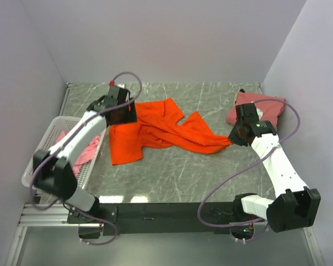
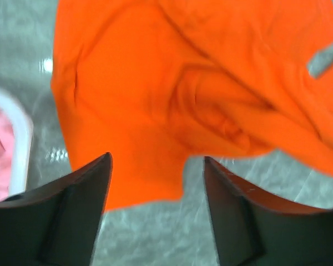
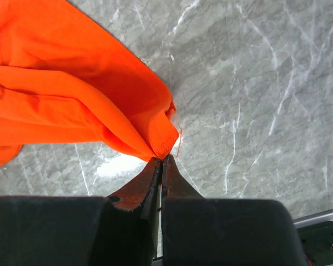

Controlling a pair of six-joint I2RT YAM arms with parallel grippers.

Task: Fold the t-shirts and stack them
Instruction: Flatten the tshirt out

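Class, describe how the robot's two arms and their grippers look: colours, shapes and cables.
The left arm and right arm have white links with black joints and bases. A lilac cable loops along each. The left gripper and right gripper have dark, tapered fingers.

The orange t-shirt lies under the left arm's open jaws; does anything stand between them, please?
Nothing visible does. The left jaws hang open directly over the orange t-shirt, bare cloth showing between them; the white basket sits off to one side.
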